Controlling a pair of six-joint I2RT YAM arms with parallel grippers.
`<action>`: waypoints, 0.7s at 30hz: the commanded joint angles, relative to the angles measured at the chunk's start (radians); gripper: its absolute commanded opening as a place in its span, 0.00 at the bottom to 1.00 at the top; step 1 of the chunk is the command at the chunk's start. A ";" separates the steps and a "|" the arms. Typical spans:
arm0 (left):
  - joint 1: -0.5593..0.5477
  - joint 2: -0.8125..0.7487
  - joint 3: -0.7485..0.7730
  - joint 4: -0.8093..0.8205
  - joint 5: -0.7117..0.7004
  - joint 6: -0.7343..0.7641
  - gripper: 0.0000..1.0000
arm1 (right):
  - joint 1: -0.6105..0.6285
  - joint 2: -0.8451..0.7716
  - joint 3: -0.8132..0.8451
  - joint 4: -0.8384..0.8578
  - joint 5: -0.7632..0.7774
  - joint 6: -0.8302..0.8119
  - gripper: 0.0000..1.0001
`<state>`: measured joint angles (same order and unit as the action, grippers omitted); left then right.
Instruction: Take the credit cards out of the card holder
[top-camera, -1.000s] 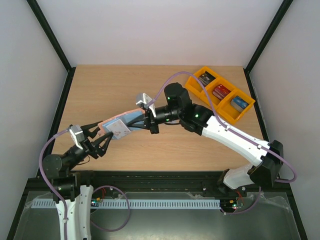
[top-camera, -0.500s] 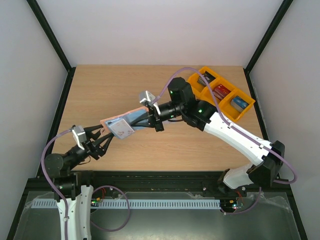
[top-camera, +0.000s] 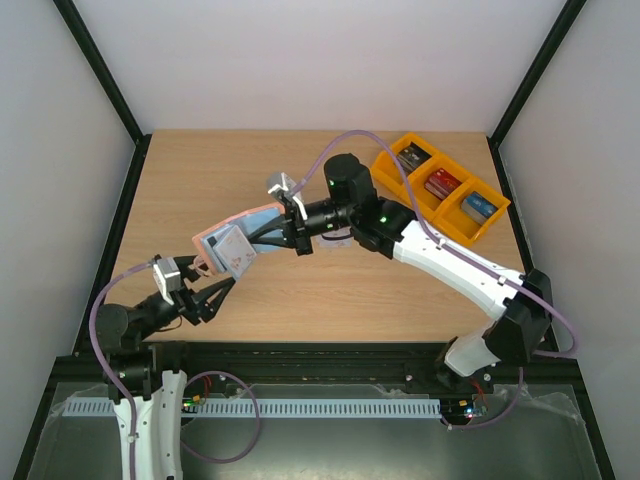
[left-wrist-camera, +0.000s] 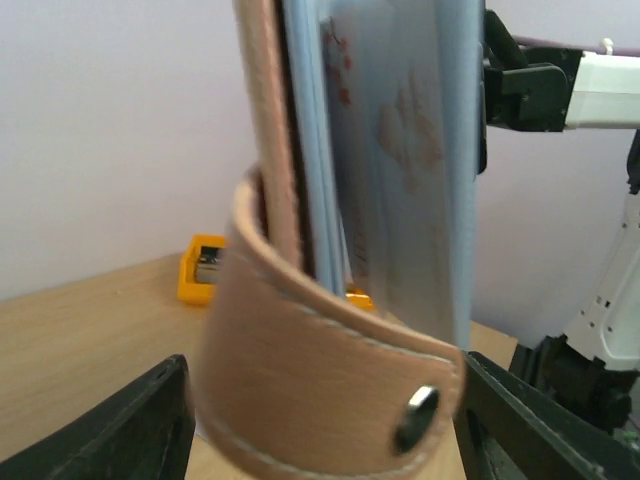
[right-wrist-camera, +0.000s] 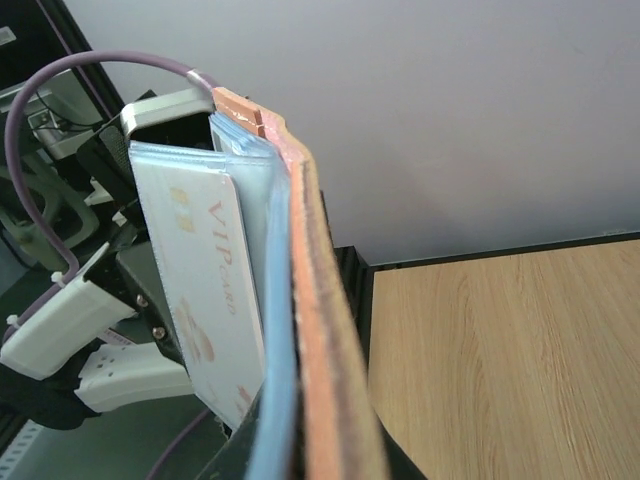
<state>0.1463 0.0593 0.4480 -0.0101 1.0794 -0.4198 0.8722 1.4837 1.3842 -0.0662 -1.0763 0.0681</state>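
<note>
My right gripper is shut on the card holder, pinkish-tan outside and light blue inside, and holds it in the air over the left half of the table. A whitish card with reddish marks sticks out of its pocket; it also shows in the right wrist view, beside the holder's edge. I see no card with a red circle. My left gripper is open just below the holder. In the left wrist view the holder's snap strap hangs between the spread fingers.
Orange bins with dark, red and blue boxes stand at the back right of the wooden table. One bin shows far off in the left wrist view. The black frame rail runs along the near edge.
The right gripper has kept the card holder in about the same place. The left gripper has hardly moved and stays right at the holder.
</note>
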 joint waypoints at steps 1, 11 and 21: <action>0.002 -0.004 0.018 -0.056 0.082 0.113 0.66 | 0.000 0.013 0.063 -0.001 0.014 -0.020 0.02; 0.001 0.053 0.009 0.117 0.035 -0.014 0.36 | 0.000 0.012 0.068 -0.086 0.011 -0.087 0.02; -0.002 0.047 0.024 0.039 0.129 0.076 0.59 | -0.001 0.010 0.093 -0.168 0.051 -0.167 0.02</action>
<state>0.1459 0.1074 0.4503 0.0551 1.1522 -0.4126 0.8707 1.5093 1.4406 -0.1997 -1.0386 -0.0555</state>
